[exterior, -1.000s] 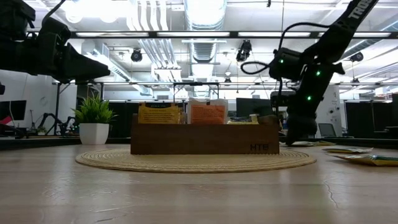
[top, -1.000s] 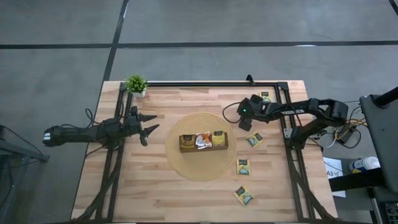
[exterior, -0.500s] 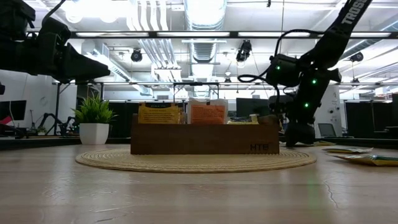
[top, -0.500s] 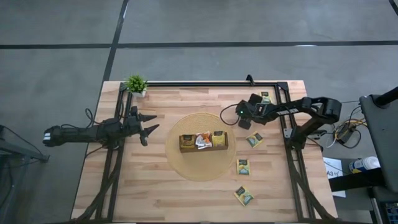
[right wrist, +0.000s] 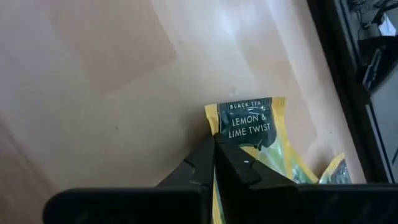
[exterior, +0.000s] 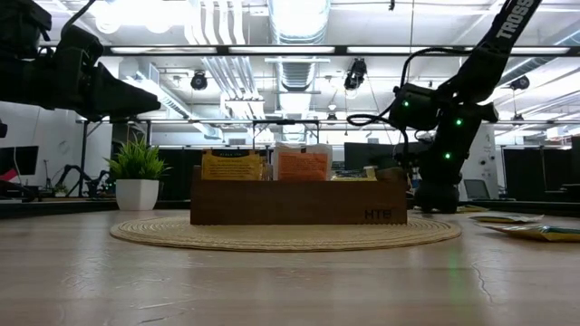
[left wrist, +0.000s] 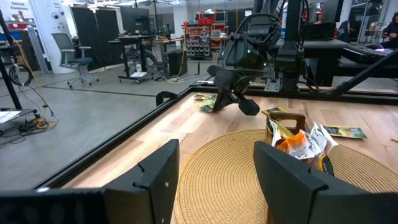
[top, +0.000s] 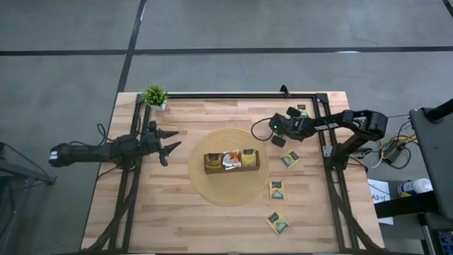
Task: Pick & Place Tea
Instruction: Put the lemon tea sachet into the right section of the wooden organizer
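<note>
Right pincer clenched on a tea sachet at the far right of the worktop

The right pincer is pinched tight on the corner of a dark green and yellow sachet marked lemon and lime twist, which lies flat on the wooden worktop near the black frame rail; a second sachet peeks out just beside it. From above, that pincer sits between the round woven mat and the rail. Three more loose sachets lie on the boards to the right of the mat. On the mat stands the brown wooden tray with sachets upright in it. The left pincer hangs spread apart and empty over the worktop's left side, near the small potted plant.
</note>
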`<state>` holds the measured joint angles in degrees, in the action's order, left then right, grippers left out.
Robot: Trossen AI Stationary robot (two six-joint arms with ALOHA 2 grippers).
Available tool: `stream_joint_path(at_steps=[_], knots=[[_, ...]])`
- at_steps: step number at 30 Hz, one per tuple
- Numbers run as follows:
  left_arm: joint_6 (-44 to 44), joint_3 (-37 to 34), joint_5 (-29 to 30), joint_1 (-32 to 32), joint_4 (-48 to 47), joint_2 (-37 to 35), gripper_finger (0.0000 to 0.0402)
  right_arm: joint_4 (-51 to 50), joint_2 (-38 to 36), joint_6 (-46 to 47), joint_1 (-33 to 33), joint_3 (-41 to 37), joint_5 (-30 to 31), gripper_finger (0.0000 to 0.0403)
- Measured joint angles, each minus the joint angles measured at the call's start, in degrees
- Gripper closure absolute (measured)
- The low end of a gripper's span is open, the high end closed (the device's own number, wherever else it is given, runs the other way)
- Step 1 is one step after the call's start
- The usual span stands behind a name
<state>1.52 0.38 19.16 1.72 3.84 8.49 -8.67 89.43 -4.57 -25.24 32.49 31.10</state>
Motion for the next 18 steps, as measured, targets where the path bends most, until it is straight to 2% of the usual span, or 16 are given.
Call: stream_joint_path(at_steps=[9,18], knots=[[-0.02,0.02,0.0,0.0,0.02,0.0,0.0199,-0.07,-6.98,2.85,4.52,2.47,-1.0,0.0395],[0.0,0.0,0.0,0.04,0.01,0.02,0.0199,1.05,-22.58,7.99,8.58,0.81,-8.42,0.0395]])
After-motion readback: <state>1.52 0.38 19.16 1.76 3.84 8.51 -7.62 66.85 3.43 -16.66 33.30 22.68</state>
